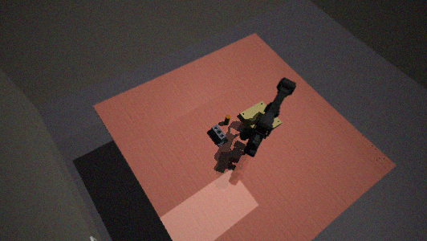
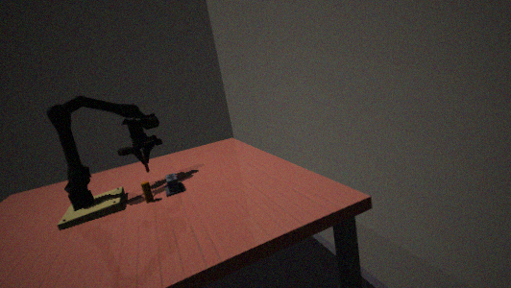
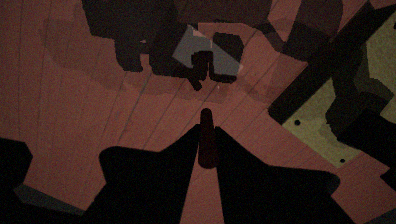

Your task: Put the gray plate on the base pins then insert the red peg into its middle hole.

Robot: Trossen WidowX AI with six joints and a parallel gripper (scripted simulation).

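My gripper [image 2: 146, 164] [image 3: 207, 129] is shut on the red peg [image 3: 208, 153], which looks dark in the wrist view and lies between the fingertips. They hang above the table, clear of the plate and base. In the top view the arm hides the fingers and peg. The gray plate [image 1: 219, 132] [image 2: 171, 178] [image 3: 227, 66] sits on top of the dark base [image 1: 214, 138] [image 2: 178, 191], its holes facing up. It looks about flat, but shadow hides part of it in the wrist view. I cannot make out the pins.
An orange-topped cylinder [image 1: 227, 117] [image 2: 147, 192] stands upright close beside the base, on the arm's side. The arm's yellow mounting board [image 1: 252, 111] [image 2: 96, 208] [image 3: 320, 132] lies to its left in the exterior view. The arm's shadow falls across the reddish table [image 1: 160, 120] [image 2: 269, 202] near the plate.
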